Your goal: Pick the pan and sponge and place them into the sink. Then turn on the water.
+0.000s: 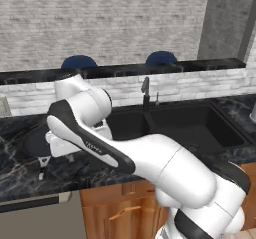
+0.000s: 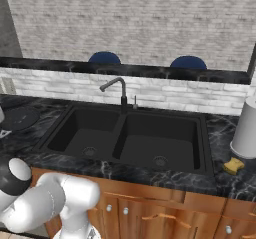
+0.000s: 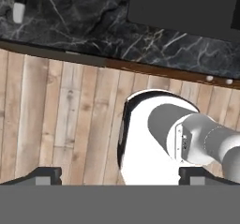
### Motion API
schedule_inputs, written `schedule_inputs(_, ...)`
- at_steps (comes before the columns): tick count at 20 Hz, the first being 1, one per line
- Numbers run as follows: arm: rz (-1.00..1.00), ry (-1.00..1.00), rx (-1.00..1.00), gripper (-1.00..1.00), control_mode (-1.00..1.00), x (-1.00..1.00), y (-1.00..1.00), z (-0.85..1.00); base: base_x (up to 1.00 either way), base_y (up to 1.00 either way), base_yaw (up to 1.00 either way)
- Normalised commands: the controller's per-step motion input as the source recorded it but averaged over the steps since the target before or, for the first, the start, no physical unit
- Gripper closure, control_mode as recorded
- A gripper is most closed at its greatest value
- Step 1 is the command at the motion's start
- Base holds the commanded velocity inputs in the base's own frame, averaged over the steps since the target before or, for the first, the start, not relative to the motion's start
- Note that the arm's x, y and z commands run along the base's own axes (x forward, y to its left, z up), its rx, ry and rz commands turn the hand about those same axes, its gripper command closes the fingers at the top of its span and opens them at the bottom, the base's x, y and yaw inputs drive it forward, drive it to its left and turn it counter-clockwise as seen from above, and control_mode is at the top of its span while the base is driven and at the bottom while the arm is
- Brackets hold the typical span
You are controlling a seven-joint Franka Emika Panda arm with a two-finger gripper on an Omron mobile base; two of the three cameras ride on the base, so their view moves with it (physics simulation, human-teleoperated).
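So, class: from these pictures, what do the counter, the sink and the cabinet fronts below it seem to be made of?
The counter looks like polished black marble or a stone imitation: dark with thin white veins.
The sink looks like matte black composite or coated metal: even black, no shine; which one cannot be told.
The cabinet fronts look like warm brown wood, smooth-finished, and the grain shows plainly.

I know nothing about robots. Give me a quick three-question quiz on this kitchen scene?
1. True or false: the sponge already lies in the sink.
2. The pan sits on which side of the sink in the right base view: A) left B) right C) inside it?
3. Fill in: the faucet shows ____ water running.

Key: 1 false, it lies on the counter right of the sink. 2 A. 3 no.
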Motion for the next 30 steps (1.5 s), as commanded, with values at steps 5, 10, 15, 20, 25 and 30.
schedule_inputs(5, -0.02, 0.06, 0.00, -1.00, -1.00, 0.23, 0.60, -0.53, 0.00, 0.00, 0.00)
schedule_inputs(10, -0.09, 0.01, 0.03, -1.00, -1.00, 0.51, 0.10, -0.53, 0.00, 0.00, 0.00)
schedule_inputs(15, -0.09, 0.00, 0.01, -1.00, -1.00, 0.33, 0.11, -0.48, 0.00, 0.00, 0.00)
schedule_inputs(20, -0.06, 0.00, 0.01, -1.00, -1.00, 0.27, 0.39, -0.32, 0.00, 0.00, 0.00)
schedule_inputs(25, -0.04, 0.00, 0.00, -1.00, -1.00, 0.21, 0.32, -0.20, 0.00, 0.00, 0.00)
schedule_inputs(30, -0.02, 0.00, 0.00, -1.00, -1.00, 0.23, 0.20, -0.32, 0.00, 0.00, 0.00)
